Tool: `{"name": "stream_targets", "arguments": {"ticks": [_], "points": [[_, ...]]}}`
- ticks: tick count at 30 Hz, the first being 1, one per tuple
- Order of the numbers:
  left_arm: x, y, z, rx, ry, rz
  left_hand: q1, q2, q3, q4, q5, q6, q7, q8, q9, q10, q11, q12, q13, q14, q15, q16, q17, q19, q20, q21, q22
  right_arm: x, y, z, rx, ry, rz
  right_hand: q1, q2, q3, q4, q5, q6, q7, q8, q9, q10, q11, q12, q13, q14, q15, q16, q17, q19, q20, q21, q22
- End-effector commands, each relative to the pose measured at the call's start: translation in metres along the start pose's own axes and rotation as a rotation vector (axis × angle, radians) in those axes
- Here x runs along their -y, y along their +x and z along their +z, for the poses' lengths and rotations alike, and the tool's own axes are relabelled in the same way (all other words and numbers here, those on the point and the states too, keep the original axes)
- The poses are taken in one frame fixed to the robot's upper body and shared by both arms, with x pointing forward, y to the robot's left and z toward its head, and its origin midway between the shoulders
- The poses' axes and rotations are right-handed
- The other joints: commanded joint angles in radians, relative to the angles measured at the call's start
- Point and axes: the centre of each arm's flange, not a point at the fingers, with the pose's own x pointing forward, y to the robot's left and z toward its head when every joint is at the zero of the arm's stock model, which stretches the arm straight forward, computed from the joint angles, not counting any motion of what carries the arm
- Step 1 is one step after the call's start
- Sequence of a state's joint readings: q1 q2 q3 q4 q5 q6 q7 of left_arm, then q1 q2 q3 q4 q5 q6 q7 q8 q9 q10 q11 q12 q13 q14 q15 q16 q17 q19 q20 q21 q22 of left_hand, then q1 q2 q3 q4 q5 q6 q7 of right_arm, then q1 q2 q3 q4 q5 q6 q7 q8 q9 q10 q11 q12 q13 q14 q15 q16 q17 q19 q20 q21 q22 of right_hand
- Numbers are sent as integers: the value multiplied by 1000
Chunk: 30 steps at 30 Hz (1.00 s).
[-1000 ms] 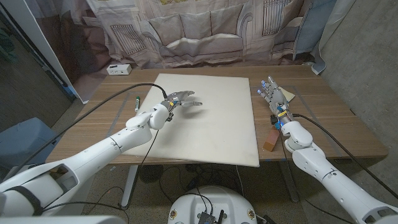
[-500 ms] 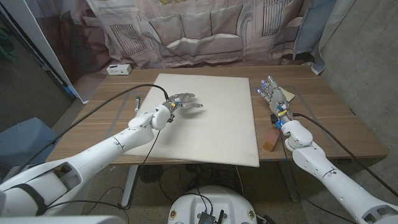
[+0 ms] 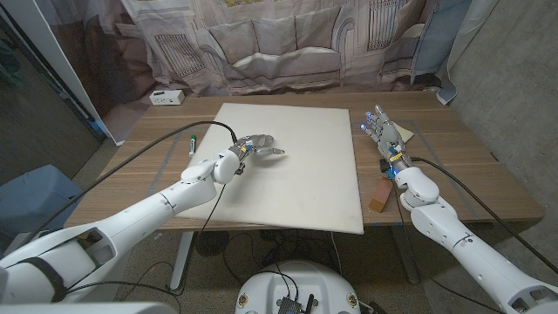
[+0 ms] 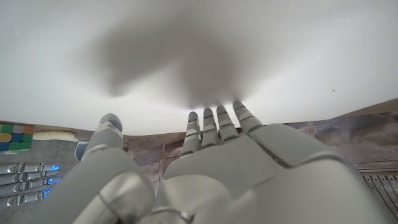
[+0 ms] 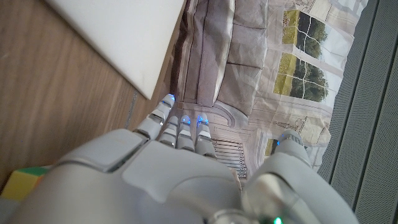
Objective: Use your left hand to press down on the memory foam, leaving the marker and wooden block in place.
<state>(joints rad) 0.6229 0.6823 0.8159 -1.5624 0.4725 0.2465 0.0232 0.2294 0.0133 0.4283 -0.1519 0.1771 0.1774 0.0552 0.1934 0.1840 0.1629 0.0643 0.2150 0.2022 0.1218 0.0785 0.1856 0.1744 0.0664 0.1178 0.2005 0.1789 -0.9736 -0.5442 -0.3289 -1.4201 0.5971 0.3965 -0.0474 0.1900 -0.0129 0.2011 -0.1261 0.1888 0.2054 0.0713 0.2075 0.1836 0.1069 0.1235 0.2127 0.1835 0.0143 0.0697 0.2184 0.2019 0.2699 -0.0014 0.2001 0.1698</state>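
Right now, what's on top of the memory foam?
The left hand is over the memory foam, fingers spread, casting a shadow on it in the left wrist view. Whether it touches cannot be told. The foam is otherwise bare. The table beneath it is covered.

memory foam (image 3: 288,166): matt, off-white, smooth, fine-grained skin; soft shadow on it under the hand in the left wrist view
table (image 3: 471,161): wood, brown with visible lengthwise grain, low sheen
left hand (image 3: 255,146): smooth grey-silver plastic-looking shells, slightly glossy, darker joints
right hand (image 3: 381,133): same smooth pale shells, small blue lights at the fingertips
wooden block (image 3: 381,194): reddish-brown wood, dull finish
marker (image 3: 190,143): smooth plastic look, white body, dark cap
backdrop (image 3: 279,44): cloth, matt, creased, printed with a sofa
cables (image 3: 157,144): black, smooth rubbery sheath
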Motion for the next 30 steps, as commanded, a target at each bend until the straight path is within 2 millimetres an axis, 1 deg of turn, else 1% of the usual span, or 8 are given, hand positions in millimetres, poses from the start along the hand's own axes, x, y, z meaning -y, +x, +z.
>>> {"name": "stream_targets", "arguments": {"ticks": [1, 11, 24, 30], "points": [[5, 2, 1, -1, 14, -38, 17, 1, 9, 3, -1, 15, 0, 8, 1, 7, 0, 10, 3, 8, -1, 8, 4, 3, -2, 3, 3, 0, 2, 1, 2, -5, 2, 3, 6, -1, 0, 1, 4, 1, -4, 3, 11, 5, -4, 5, 0, 7, -1, 6, 0, 6, -2, 3], [14, 6, 1, -11, 23, -104, 20, 3, 11, 3, -1, 17, 1, 8, 1, 5, -1, 9, 3, 9, -1, 7, 4, 1, -5, 2, 3, 1, 1, -1, -5, 8, -11, 4, 7, -1, -1, 1, 5, 0, -5, 3, 12, 5, -5, 5, 1, 8, -2, 6, -1, 8, -3, 3], [29, 9, 3, -25, 55, -173, 27, 7, 13, 3, -2, 21, 2, 7, 1, 0, -1, 6, 3, 5, -1, 4, 4, 4, 5, 3, 3, 0, 5, -3, -5, 7, -2, 4, 7, -2, 0, 1, 6, -1, -6, 3, 10, 5, -6, 5, 2, 10, -2, 6, -1, 13, -3, 3], [35, 9, 4, -36, 66, -202, 35, 13, 18, 1, -1, 28, 5, 9, 1, 0, -3, 6, 3, 5, 0, 3, 3, 11, 0, 5, 3, 0, 6, -3, -7, 6, 0, 4, 7, -2, 0, 1, 7, -2, -6, 3, 10, 5, -7, 5, 3, 10, -2, 6, -1, 13, -3, 3]]}}
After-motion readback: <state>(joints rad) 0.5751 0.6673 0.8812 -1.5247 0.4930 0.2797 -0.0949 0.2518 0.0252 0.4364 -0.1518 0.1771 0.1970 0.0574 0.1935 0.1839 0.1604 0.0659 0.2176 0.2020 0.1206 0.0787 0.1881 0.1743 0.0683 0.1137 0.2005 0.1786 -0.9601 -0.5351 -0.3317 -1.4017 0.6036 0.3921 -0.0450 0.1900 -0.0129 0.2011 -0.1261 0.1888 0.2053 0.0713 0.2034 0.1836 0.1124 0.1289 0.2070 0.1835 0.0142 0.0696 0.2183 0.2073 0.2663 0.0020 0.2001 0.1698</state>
